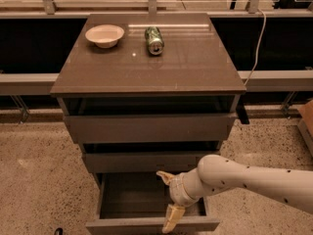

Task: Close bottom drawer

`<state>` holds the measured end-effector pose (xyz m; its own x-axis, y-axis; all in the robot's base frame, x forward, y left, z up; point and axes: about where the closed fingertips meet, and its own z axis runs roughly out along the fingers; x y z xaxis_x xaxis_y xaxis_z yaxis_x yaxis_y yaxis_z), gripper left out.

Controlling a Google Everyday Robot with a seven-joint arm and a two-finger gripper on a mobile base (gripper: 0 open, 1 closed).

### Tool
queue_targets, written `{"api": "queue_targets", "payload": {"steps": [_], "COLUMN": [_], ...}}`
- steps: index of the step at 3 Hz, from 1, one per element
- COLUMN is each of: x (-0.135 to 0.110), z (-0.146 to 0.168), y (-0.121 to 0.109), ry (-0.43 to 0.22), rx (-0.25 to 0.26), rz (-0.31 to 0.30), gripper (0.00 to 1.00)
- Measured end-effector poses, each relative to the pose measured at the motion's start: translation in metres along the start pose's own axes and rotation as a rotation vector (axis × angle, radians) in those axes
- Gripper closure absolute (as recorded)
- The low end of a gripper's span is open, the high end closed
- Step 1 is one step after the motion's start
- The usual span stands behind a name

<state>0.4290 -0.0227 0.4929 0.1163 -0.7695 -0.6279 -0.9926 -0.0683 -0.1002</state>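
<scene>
The bottom drawer (151, 225) of the grey-brown cabinet is pulled out, its slim front panel at the lower edge of the camera view and its dark box interior (132, 197) open to view. My gripper (166, 199) reaches in from the right on a white arm and hangs over the right part of this drawer. One yellowish finger (170, 218) points down onto the front panel, the other finger (164, 176) sits up near the middle drawer's front. The fingers are spread apart with nothing between them.
The top drawer (149, 127) and middle drawer (146, 161) stand slightly out. On the cabinet top (195, 67) are a white bowl (104, 35) and a green can (154, 40) lying on its side. Speckled floor lies on both sides; a cardboard box (307, 121) is at the right.
</scene>
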Motion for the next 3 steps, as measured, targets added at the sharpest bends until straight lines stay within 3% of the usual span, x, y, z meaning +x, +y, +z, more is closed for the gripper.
{"api": "queue_targets", "payload": {"steps": [1,2,3], "x": [0.0,0.023,0.065], "z": [0.0,0.02,0.062], "y": [0.0,-0.001,0.005], "ry": [0.0,0.021,0.063], "rx": [0.0,0.02,0.029], "rz": [0.0,-0.001,0.039], "gripper": [0.0,0.0,0.0]}}
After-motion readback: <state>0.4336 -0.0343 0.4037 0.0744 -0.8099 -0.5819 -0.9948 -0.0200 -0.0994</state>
